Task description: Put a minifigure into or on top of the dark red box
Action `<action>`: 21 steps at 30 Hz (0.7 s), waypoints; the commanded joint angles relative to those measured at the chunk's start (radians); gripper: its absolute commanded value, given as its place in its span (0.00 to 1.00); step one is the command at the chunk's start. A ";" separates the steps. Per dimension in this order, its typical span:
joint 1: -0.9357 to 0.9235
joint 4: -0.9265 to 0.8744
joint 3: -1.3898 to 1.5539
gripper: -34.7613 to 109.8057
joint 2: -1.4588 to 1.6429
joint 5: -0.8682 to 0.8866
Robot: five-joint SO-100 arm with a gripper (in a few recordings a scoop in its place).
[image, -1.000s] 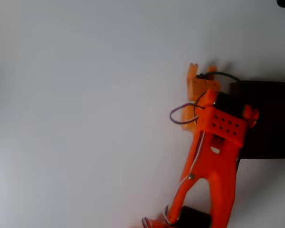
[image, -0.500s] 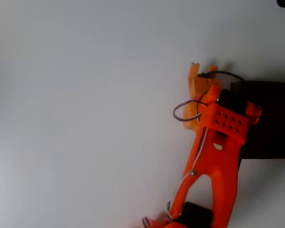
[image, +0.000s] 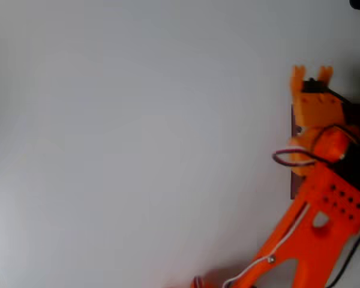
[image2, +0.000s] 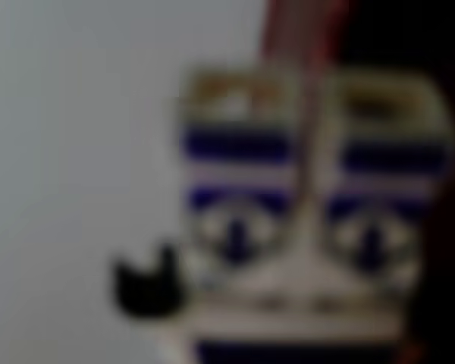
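A: Orange arm [image: 300,240] coming in from the desk's bottom edge in the overhead view, reaching up along the right side, with the tool [image: 311,73] at its far end, two prongs pointing toward the top edge.

B: And the dark red box [image: 295,174]?

A: Mostly hidden under the arm. You catch a sliver of its dark wall beside the wrist, tucked near the right edge of the pale desk [image: 120,144]. The tool sits above that sliver, its tip out over the pale surface past the box's upper end.

B: Wires?

A: A looped cable [image: 288,157] bulges off the arm's left side, right by the box wall.

B: Wrist view now. What's that filling it?

A: The minifigure [image2: 311,220], very close and very blurred. White and grey with blue bands, two legs side by side pointing up the picture, and a small black hand [image2: 148,284] poking out at lower left.

B: What's behind it?

A: Pale desk on the left half, and a dark red strip with blackness beyond it on the right. So the figure hangs over the box's wall, partly over the dark interior.

B: Is the tool clamped on it?

A: Yes, or it wouldn't hang there.
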State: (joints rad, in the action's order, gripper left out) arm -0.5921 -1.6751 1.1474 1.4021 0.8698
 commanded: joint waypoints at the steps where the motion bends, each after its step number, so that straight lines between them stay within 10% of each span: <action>1: -0.118 -0.031 -0.117 0.24 0.015 -0.061; 12: -0.135 -0.031 -0.285 0.38 -0.367 -0.166; 21: -0.117 -0.057 -0.091 0.35 -0.060 -0.356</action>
State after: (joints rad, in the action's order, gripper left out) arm -0.7225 -1.7135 0.9633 1.1367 0.5829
